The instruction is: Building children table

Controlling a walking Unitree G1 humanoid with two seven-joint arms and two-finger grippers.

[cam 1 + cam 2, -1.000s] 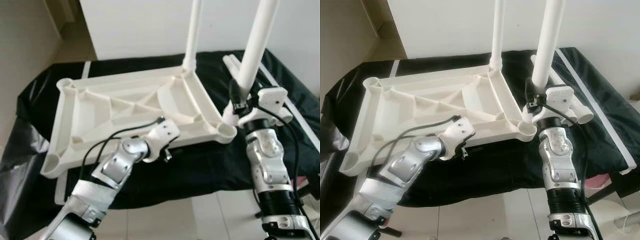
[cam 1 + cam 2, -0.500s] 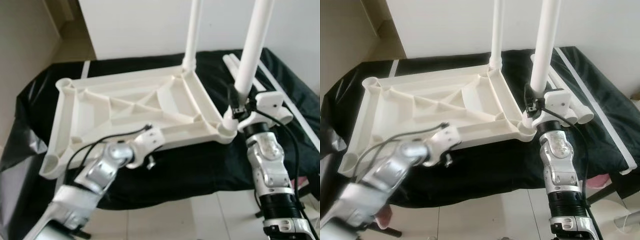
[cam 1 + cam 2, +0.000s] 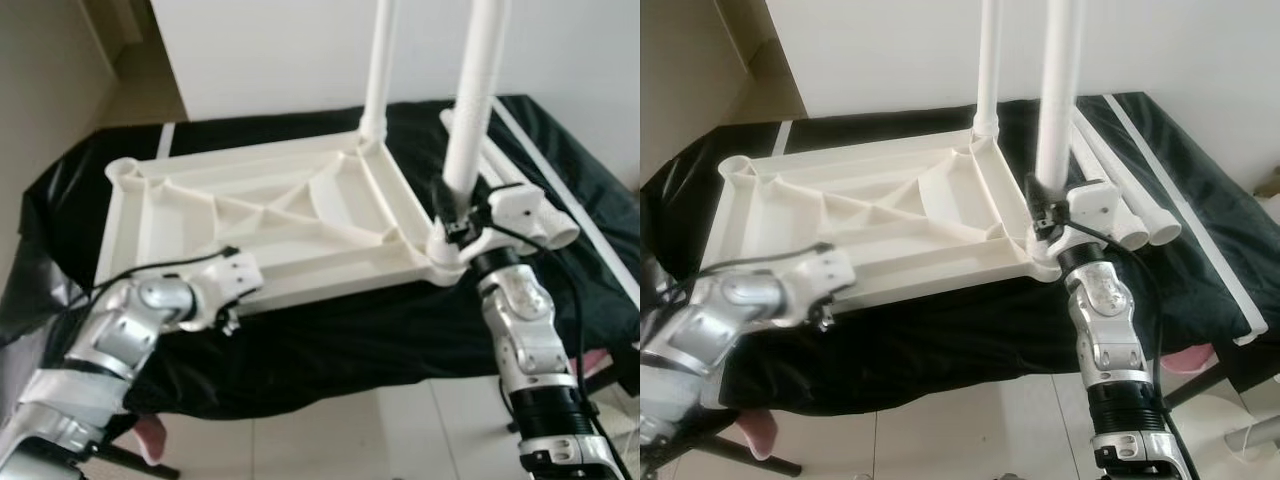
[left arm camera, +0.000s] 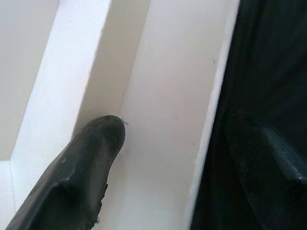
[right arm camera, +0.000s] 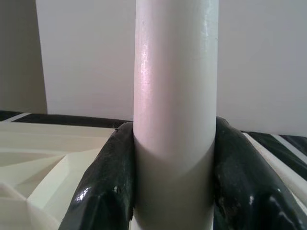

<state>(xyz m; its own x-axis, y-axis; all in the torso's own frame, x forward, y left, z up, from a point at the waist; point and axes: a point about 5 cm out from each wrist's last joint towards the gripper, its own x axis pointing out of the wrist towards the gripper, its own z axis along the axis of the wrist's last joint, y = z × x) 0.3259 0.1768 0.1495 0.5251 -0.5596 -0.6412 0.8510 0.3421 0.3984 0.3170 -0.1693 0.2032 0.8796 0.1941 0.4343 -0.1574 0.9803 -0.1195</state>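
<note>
The white plastic tabletop lies upside down on a black-covered surface. One white leg stands upright in its far right corner. My right gripper is shut on a second white leg, held upright with its foot at the near right corner socket. My left gripper is open at the tabletop's near rim. One finger rests on the white inner side and the other hangs over the black cloth outside.
Two or three spare white legs lie on the cloth to the right of the tabletop, beside a long white strip. A white wall stands behind. Tiled floor shows below the front edge, with a pink object near my left arm.
My left gripper has slid leftward along the tabletop's near rim. My right gripper has brought the leg from a tilt beside the corner to upright over the corner socket.
</note>
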